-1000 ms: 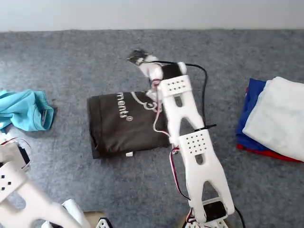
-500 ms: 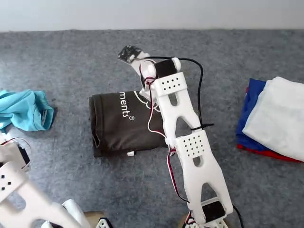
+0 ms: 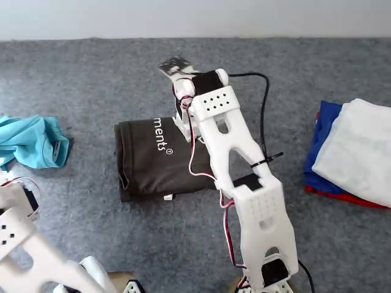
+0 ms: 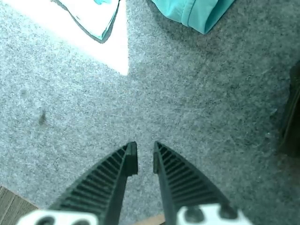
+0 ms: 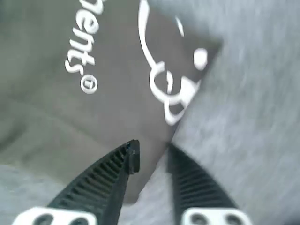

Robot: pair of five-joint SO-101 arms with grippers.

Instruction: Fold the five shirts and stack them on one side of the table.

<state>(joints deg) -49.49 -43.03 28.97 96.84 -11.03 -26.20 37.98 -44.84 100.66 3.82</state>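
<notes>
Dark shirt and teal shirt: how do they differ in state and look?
The dark shirt is folded into a flat rectangle; the teal shirt lies crumpled. The dark shirt bears white print; the teal shirt shows none. Both lie on the grey table.

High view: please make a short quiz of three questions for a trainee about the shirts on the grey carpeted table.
1. True or false: the folded dark brown shirt with white print lies on the stack of folded shirts.
2. Which shirt tops that stack? A: white folded shirt. B: green. C: yellow.
3. Fill in: the crumpled turquoise shirt is not yet ____.
Key: 1 false; 2 A; 3 folded.
</notes>
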